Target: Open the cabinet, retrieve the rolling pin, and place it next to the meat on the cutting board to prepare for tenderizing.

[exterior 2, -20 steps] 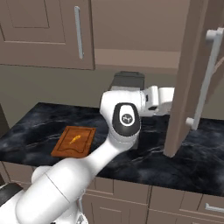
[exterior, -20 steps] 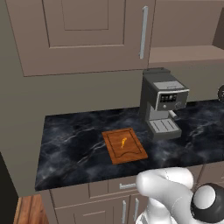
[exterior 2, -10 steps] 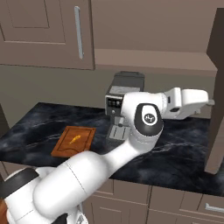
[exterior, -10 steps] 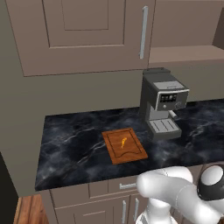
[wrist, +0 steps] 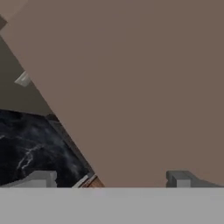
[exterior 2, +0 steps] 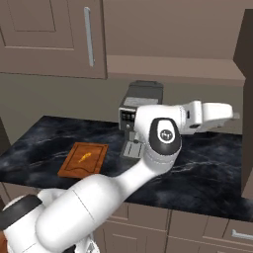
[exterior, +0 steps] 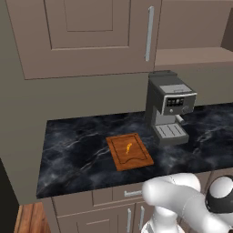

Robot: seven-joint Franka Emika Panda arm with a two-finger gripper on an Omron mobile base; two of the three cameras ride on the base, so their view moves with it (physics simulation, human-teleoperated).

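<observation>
The cutting board (exterior: 129, 151) lies flat on the dark marbled table (exterior: 77, 154), left of a grey coffee machine (exterior: 167, 108) and apart from it, and the meat (exterior: 129, 148), a small curved orange strip, rests near the middle of the board. From the right base view the same board (exterior 2: 84, 159) sits toward the left of the table (exterior 2: 207, 173) with the meat (exterior 2: 85, 157) on it and the coffee machine (exterior 2: 139, 113) behind and to its right. Above the table hangs the cabinet (exterior: 86, 36); its left door is shut, with a long silver bar handle (exterior: 148, 34) running down its right edge. In the right base view that handle (exterior 2: 88, 37) shows on the shut door (exterior 2: 49, 37), while the other door (exterior 2: 246, 104) stands swung out, seen edge-on at the right border. The white arm (exterior 2: 158, 148) reaches up and to the right, its hand stretched toward that open door, at the level of the cabinet's underside. The pincer (wrist: 109, 180) is spread wide with nothing between its fingertips (wrist: 177, 178), close against a flat brown panel (wrist: 144, 78), with a patch of the dark table (wrist: 30, 148) below. The rolling pin cannot be made out.
</observation>
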